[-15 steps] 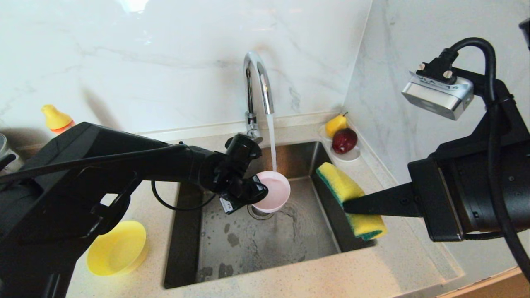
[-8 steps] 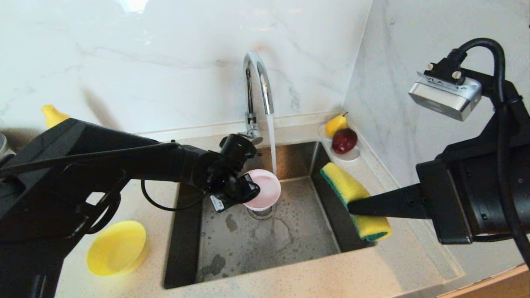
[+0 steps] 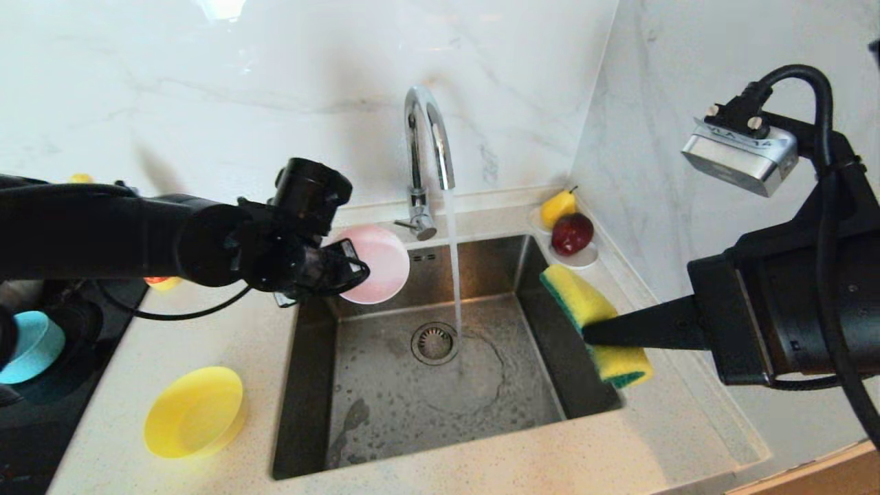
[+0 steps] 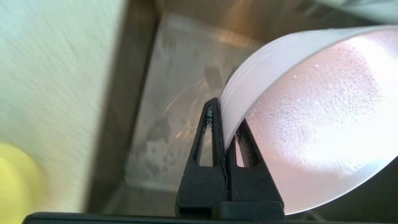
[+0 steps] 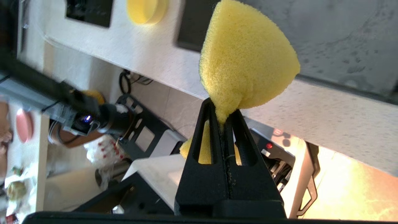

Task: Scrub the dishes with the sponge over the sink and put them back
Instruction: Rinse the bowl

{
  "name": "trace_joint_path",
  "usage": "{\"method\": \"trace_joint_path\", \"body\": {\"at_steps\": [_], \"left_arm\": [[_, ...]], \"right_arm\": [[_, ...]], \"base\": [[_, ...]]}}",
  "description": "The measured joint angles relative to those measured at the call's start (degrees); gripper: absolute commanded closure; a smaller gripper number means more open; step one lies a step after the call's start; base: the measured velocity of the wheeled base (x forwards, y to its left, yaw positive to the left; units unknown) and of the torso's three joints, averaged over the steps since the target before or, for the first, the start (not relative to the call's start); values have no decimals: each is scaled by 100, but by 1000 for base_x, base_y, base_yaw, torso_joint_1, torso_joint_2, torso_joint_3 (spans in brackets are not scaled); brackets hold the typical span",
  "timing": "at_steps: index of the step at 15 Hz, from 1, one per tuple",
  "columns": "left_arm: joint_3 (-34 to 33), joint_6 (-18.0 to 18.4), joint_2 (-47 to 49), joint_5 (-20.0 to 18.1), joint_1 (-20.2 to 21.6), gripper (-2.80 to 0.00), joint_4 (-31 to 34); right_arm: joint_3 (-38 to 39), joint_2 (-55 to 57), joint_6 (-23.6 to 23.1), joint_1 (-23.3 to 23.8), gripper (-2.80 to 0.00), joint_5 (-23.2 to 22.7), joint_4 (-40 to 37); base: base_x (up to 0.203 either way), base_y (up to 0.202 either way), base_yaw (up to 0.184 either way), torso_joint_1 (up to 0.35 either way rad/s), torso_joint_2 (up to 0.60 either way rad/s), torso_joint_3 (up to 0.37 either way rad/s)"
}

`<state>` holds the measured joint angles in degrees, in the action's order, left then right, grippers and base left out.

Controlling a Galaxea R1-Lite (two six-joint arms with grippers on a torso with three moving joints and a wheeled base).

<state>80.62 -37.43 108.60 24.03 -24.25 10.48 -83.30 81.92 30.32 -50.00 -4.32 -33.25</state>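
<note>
Both sets of jaws were clamped: the left gripper (image 3: 344, 271) on the rim of the pink bowl (image 3: 377, 265), the right gripper (image 3: 590, 335) on the sponge (image 3: 591, 320).

Marble wall filled the upper frame of the head view. A pale speckled counter (image 3: 227, 344) ran across the lower half, with the sink (image 3: 440, 385) at centre. The tap (image 3: 426, 151) stood behind it, and water ran down beside the drain (image 3: 434, 342).

The left arm reached in from the left edge. It held the pink bowl tilted a little at centre, above the sink's back left corner and away from the stream. The right arm filled the right edge, and its sponge hung over the sink's right rim.

A yellow bowl (image 3: 194, 411) sat on the counter at lower left. A blue bowl (image 3: 29, 347) showed at the far left edge. A pear (image 3: 558, 206) and a dark red fruit (image 3: 572, 232) lay on a saucer (image 3: 584, 258) right of centre.

The pink bowl looked rinsed and on its way back to the counter. Next, it likely needed setting down at left, well clear of the yellow bowl, before the jaws let go.
</note>
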Motion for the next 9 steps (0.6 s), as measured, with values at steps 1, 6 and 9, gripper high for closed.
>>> {"method": "trace_joint_path", "body": {"at_steps": [1, 6, 9], "left_arm": [[-258, 300, -268, 21, 18, 0, -344], [-1378, 1916, -1043, 295, 198, 0, -2922], [-1646, 2570, -1272, 246, 269, 0, -4287]], "right_arm": [[-9, 11, 0, 45, 0, -6, 1], [59, 27, 33, 125, 0, -9, -5], [63, 44, 24, 155, 0, -12, -7]], "base": [[0, 0, 0, 0, 0, 0], [0, 0, 0, 0, 0, 0], [0, 0, 0, 0, 0, 0]]}}
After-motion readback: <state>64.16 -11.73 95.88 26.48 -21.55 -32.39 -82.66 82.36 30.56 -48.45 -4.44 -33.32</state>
